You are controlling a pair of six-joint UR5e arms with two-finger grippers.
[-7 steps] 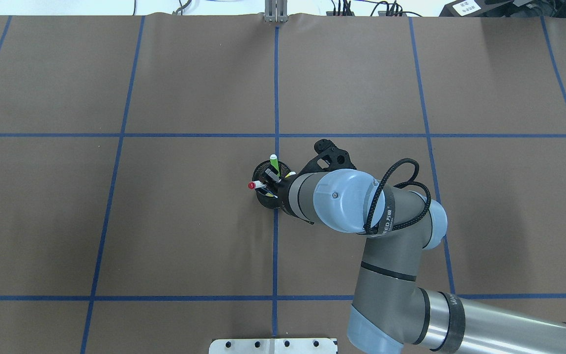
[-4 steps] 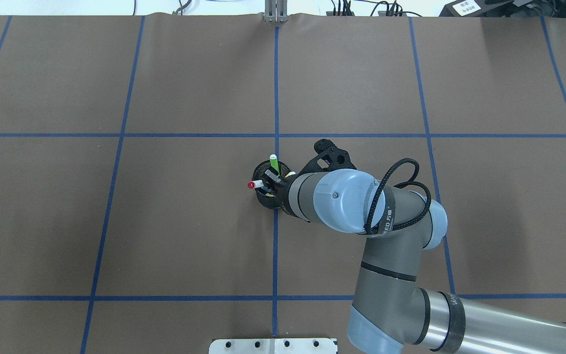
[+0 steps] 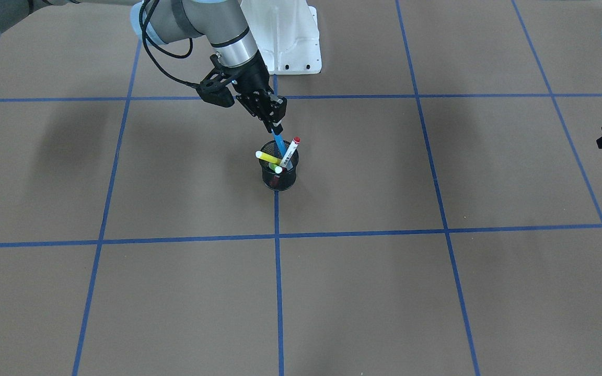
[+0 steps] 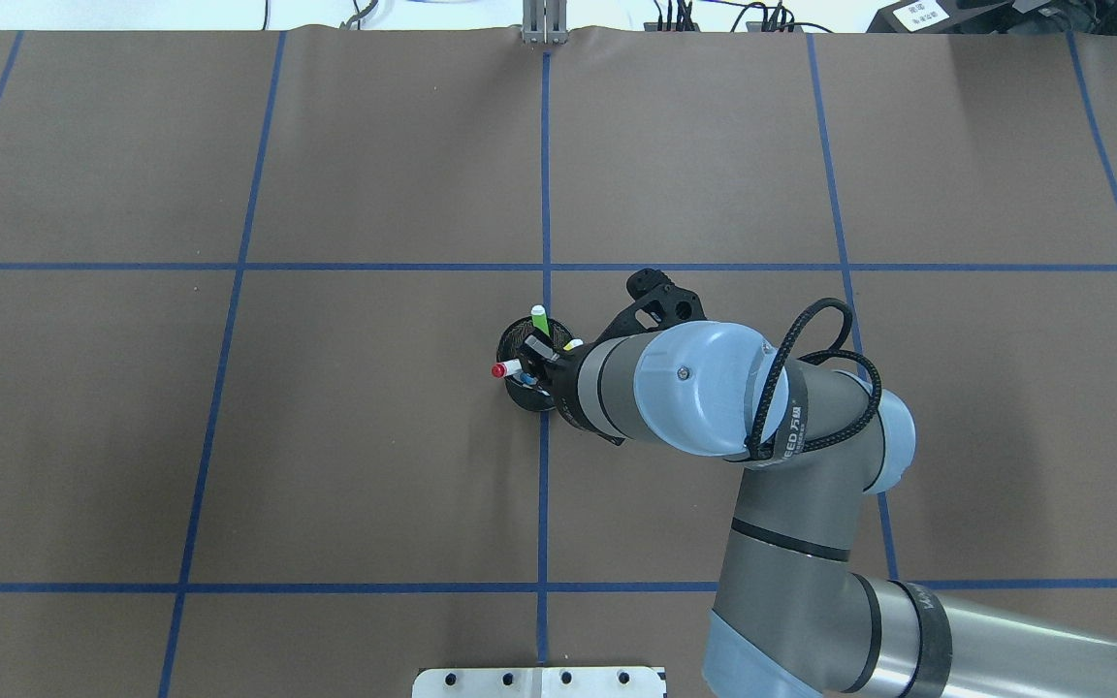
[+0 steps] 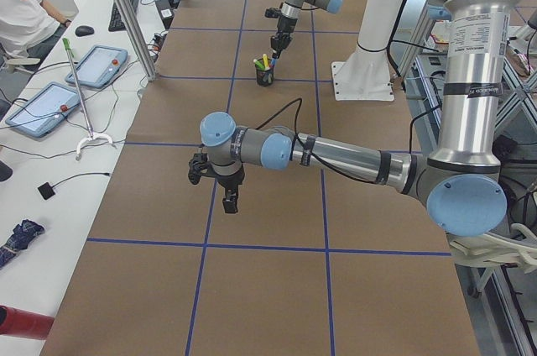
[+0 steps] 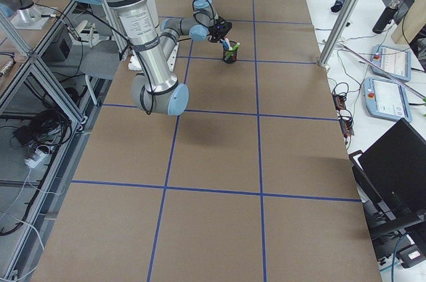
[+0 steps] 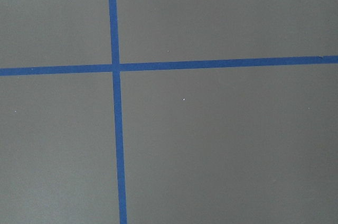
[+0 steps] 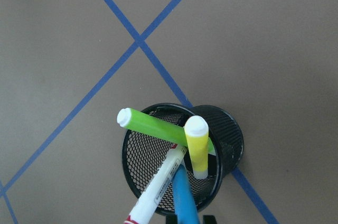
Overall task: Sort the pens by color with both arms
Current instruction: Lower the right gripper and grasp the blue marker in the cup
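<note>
Top-centre of front view, right gripper [image 3: 276,127] jaws closed on blue pen [image 3: 280,145], standing in the centre cup [image 3: 279,181] with yellow [image 3: 267,156], green [image 4: 540,320], red-ended [image 3: 291,151] pens. Left gripper [image 5: 231,202], side view's middle-left, above surface [image 5: 277,289]; jaws: can't tell.

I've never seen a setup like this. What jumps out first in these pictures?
A black mesh cup stands at the middle of the brown table with its blue tape lines, and four coloured pens fan out of it. The right gripper hangs just above it, pinching the top of the blue pen. The left arm hovers over bare table well away from the cup.
</note>
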